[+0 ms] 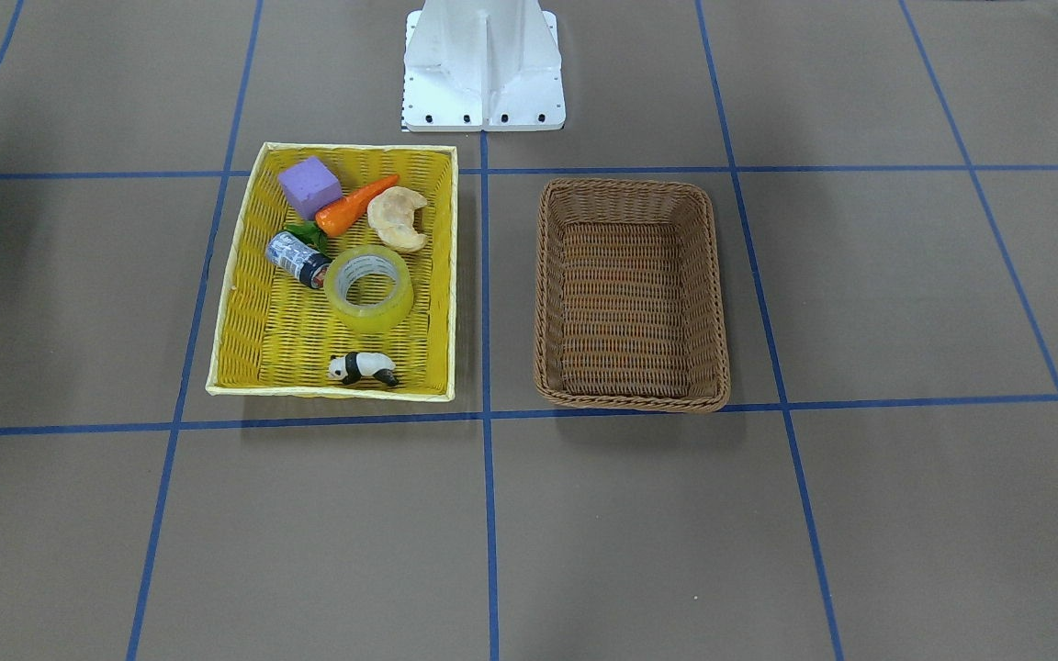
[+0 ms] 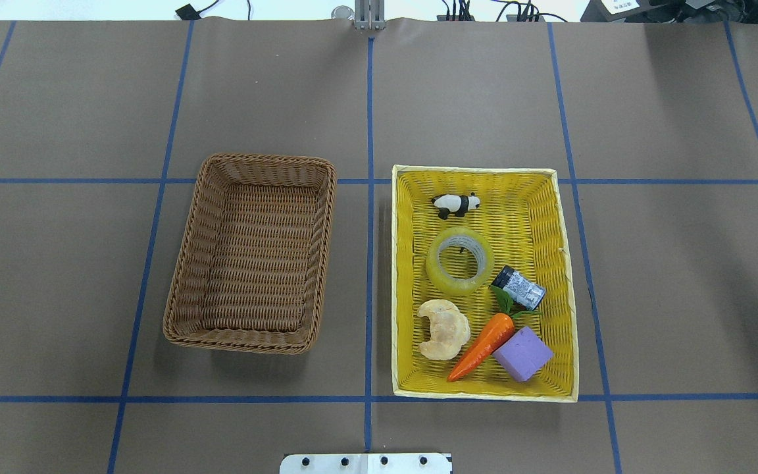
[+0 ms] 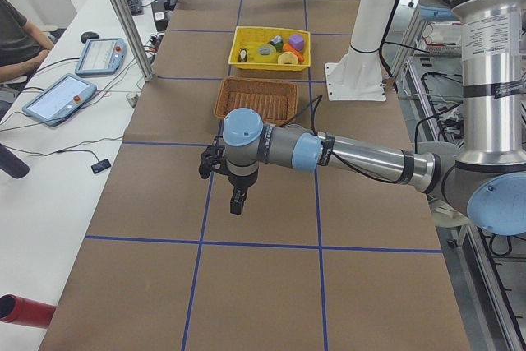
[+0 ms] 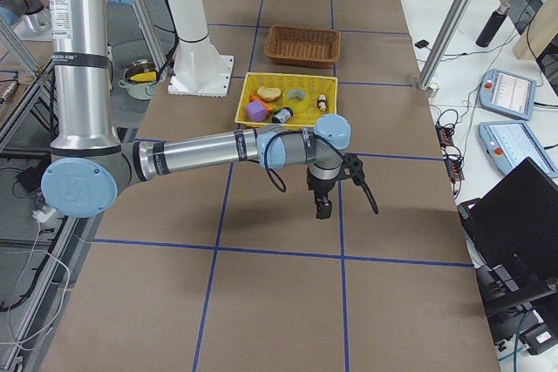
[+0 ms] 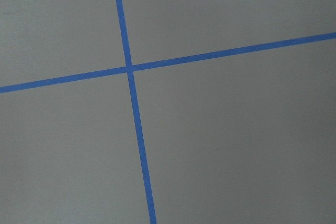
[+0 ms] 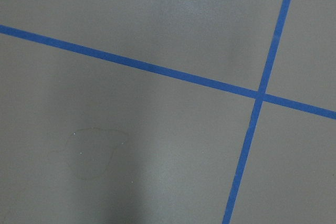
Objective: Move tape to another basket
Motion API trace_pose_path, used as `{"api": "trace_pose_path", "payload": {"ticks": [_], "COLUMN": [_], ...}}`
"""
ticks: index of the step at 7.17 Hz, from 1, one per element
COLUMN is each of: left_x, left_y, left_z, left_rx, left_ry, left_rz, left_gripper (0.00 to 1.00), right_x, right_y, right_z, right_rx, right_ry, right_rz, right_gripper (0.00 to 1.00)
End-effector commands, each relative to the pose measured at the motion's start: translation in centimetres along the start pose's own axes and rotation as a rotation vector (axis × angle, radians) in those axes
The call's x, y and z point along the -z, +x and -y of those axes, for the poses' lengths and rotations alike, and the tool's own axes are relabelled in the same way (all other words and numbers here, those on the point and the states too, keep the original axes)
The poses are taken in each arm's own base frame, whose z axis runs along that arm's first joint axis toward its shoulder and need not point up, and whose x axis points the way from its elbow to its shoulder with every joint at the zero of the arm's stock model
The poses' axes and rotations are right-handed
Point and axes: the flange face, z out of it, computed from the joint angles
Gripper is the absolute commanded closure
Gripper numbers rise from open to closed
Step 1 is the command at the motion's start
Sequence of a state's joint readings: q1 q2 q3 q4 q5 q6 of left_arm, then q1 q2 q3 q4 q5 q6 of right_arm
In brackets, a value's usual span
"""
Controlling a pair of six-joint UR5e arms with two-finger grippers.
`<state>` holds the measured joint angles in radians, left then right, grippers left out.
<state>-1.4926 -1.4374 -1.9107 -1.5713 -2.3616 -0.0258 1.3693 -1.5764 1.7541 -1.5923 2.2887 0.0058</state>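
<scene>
1. Tape (image 2: 459,261) lies flat, hole up, on the floor of the yellow tray (image 2: 394,283), in the half farther from the robot's base.
2. It sits between the panda figure (image 2: 456,204) and the bread piece (image 2: 443,329), with the grey-and-black cylinder (image 2: 518,288) just beside it.
3. The carrot (image 2: 482,347) and purple block (image 2: 522,354) lie at the tray's end nearest the robot, apart from the roll.
4. The brown basket (image 2: 185,263) stands beside the tray on the robot's left, not touching it, with a blue line (image 2: 369,296) running between them.
5. The left gripper (image 3: 237,203) hangs fingers down over the bare table (image 2: 682,296), well apart from both containers; its jaws stand wide open.
6. The right gripper (image 4: 323,207) hangs likewise at the opposite end of the table, but I cannot tell its jaw state.
</scene>
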Motion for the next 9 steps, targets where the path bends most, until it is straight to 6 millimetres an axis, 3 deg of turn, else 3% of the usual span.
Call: {"api": "trace_pose_path", "payload": {"ticks": [1,3,5,7,9], "left_x": [1.0,2.3,2.2,1.8,1.5], "left_y": [1.0,2.4,2.2,1.9,2.4], "left_z": [0.2,-0.1,-1.0,-1.0,-0.7], "left_rx": [-0.022,-0.047,-0.035,-0.027,-0.022], "left_ry": [0.020,0.044,0.031,0.027,0.021], "left_rz": [-0.001,-0.003,0.000,-0.011,-0.086], "left_gripper": [0.02,0.02,0.02,0.02,0.02], "right_x": [0.0,0.1,0.8,0.8,-2.0], "right_y": [-0.2,-1.0,-2.7,-15.0,-24.7], "right_z": [0.0,0.2,1.4,4.5,5.7], "right_rx": [0.003,0.010,0.002,-0.093,-0.223], "right_ry": [0.001,0.001,0.015,0.024,0.098], "right_rz": [0.009,0.051,0.076,0.125,0.159], "right_gripper": [0.00,0.00,0.00,0.00,0.00]}}
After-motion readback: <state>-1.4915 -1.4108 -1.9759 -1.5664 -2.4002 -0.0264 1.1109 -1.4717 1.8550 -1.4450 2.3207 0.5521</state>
